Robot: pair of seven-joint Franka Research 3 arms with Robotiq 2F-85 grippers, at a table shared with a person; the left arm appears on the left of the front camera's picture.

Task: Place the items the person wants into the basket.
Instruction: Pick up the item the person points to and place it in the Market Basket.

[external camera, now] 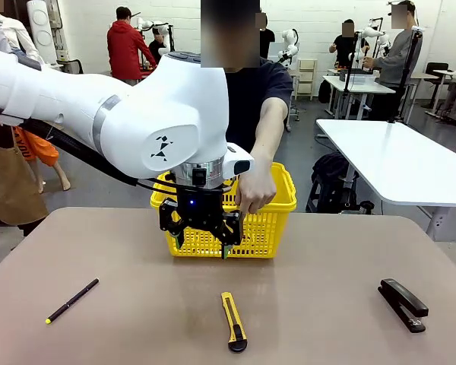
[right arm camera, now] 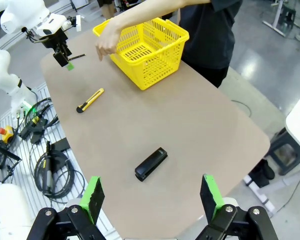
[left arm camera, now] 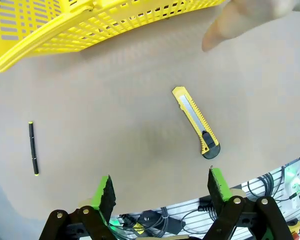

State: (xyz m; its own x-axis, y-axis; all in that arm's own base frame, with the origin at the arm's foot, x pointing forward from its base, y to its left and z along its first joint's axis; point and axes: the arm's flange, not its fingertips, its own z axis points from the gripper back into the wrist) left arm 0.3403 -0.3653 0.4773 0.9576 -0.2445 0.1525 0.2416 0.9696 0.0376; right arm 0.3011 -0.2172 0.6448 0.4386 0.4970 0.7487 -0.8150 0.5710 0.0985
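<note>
A yellow-and-black utility knife [external camera: 233, 322] lies near the table's front edge. In the left wrist view the knife [left arm camera: 196, 121] lies ahead of my fingers and a little to the right. My left gripper [external camera: 201, 232] hangs open and empty above the table, just in front of the yellow basket [external camera: 270, 228]. The person's hand [external camera: 254, 194] reaches down in front of the basket, a finger [left arm camera: 230, 27] pointing towards the knife. In its wrist view my right gripper [right arm camera: 151, 196] stands open and empty, high over the table's corner, with the knife [right arm camera: 90, 100] and basket [right arm camera: 157, 65] far off.
A thin black pen with a yellow tip [external camera: 72, 300] lies at the front left. A black stapler [external camera: 403, 304] lies at the front right, ahead of my right gripper. A white table [external camera: 395, 160] stands beyond the right side. Bare tabletop surrounds the knife.
</note>
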